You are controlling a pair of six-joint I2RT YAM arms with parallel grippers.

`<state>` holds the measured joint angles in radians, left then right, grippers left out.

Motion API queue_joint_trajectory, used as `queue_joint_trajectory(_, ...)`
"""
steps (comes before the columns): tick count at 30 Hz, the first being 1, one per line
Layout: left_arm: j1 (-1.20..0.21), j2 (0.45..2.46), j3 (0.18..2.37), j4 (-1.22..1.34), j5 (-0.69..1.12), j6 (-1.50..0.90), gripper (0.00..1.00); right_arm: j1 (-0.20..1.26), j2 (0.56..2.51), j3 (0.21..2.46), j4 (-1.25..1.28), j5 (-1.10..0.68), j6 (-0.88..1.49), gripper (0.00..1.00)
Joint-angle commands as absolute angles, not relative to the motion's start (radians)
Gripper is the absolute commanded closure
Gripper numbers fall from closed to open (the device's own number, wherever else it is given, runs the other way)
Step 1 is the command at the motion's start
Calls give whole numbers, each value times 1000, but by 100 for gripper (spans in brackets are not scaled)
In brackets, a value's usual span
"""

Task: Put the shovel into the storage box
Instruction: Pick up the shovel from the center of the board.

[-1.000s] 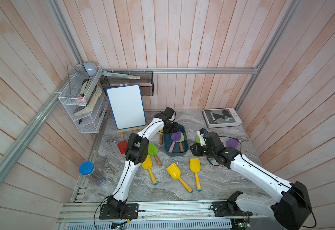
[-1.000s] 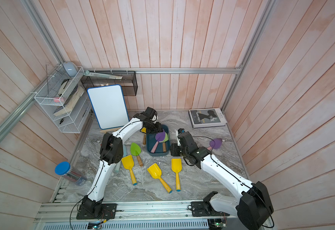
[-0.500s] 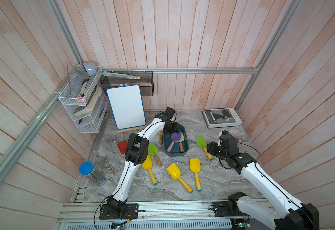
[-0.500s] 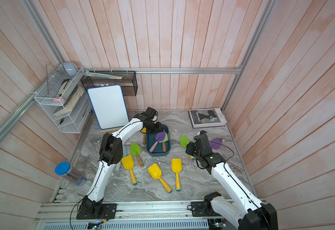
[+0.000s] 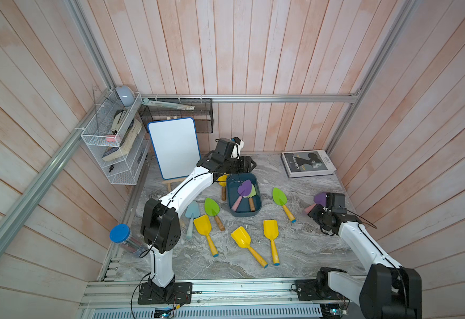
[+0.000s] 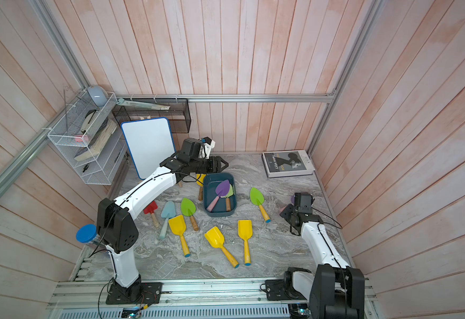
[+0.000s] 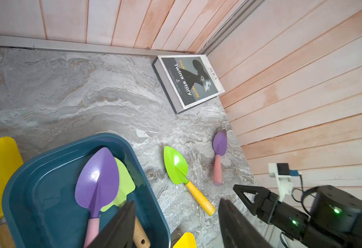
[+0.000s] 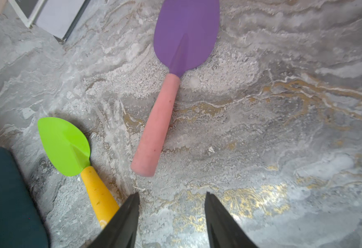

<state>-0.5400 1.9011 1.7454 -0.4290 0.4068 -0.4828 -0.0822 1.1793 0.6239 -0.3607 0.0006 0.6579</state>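
Over on the right, the open, empty right gripper (image 8: 171, 193) may roll the purple shovel (image 8: 158, 120) aside by its round handle; the left gripper (image 7: 175, 201), open too, hovers near the box (image 7: 46, 189)

Both top views are looking steeply down from high above the front rail (image 5: 226, 288), which is running along the bottom of the frame. They are taking in the whole tabletop (image 5: 303, 248) up to the back wall (image 5: 253, 55). The left wrist camera is sitting close over the storage box (image 7: 36, 171), facing across the tabletop toward the book (image 7: 188, 81) in the corner. The right wrist camera is hovering closer still, looking almost straight down at the purple shovel (image 8: 184, 38) lying on the tabletop. Both wrist views are sharing that shovel, the green shovel (image 8: 64, 146) beside it and the box's edge.
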Motion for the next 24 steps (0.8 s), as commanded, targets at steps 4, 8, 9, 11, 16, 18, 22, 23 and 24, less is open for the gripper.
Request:
queue_joint_trajectory(4, -540, 1896, 1653, -358, 458, -458, 33, -89, 1295, 690, -284, -26, 653, 41)
queue_joint_trajectory(8, -540, 1896, 1638, -343, 457, -455, 33, -90, 1335, 701, -263, -23, 652, 41)
queue_joint_trajectory(9, -540, 1897, 1641, -341, 459, -453, 33, -90, 1342, 702, -259, -22, 652, 41)
queue_joint_trajectory(11, -540, 1901, 1644, -339, 462, -450, 33, -90, 1359, 707, -253, -18, 651, 41)
queue_joint_trajectory(16, -538, 1917, 1648, -341, 469, -449, 33, -90, 1415, 721, -224, -15, 654, 41)
queue_joint_trajectory(18, -538, 1920, 1646, -341, 468, -450, 33, -90, 1444, 735, -215, -15, 652, 41)
queue_joint_trajectory(22, -538, 1922, 1649, -346, 465, -450, 33, -90, 1496, 757, -208, -15, 649, 41)
queue_joint_trajectory(23, -538, 1922, 1649, -345, 465, -450, 33, -90, 1503, 756, -204, -15, 650, 42)
queue_joint_trajectory(24, -539, 1922, 1649, -347, 465, -449, 33, -90, 1510, 753, -198, -18, 652, 43)
